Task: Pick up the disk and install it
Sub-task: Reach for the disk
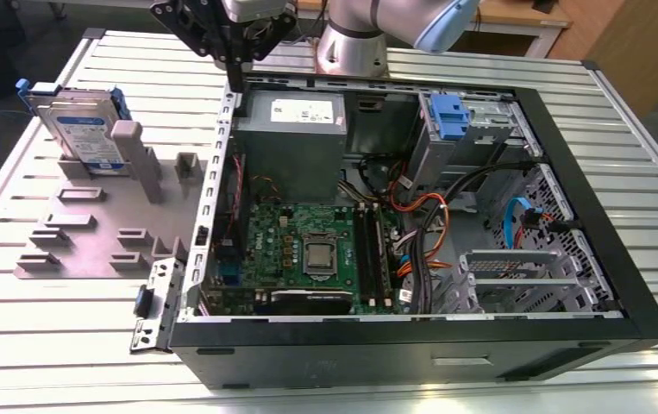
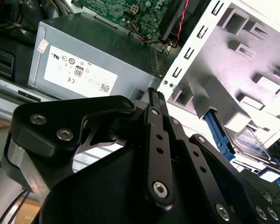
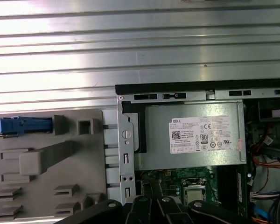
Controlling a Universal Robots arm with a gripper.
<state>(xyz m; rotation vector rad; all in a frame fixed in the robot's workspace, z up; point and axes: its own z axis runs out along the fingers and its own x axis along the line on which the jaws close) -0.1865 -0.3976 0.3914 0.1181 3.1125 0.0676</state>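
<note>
Well, the claw [image 1: 236, 80] hangs just above the back corner of the open computer case [image 1: 421, 349]. It sits over the case's metal rim, close beside the grey power supply [image 1: 294, 129]. Its two black fingers are clenched tip to tip with nothing between them, and the second wrist view shows the same closed point of the claw [image 2: 153, 93] aimed at that rim. The disk [image 1: 76, 125] is outside the case, off toward the exterior view's left. It stands upright on its edge in a slot of a grey holder plate [image 1: 87, 228], which lies flat on the ribbed metal table [image 1: 53, 332] right against the case's side wall. The disk's white-and-blue label faces outward and the blue bracket frames its edges. It sits at the end of the plate farthest from the case wall, well apart from the claw, with the plate's grey posts between them. In the first wrist view the disk [image 3: 23, 126] shows as a blue strip seen from above, beyond the case's corner. In the second wrist view the disk [image 2: 249, 140] leans in its slot past the white case wall.
</note>
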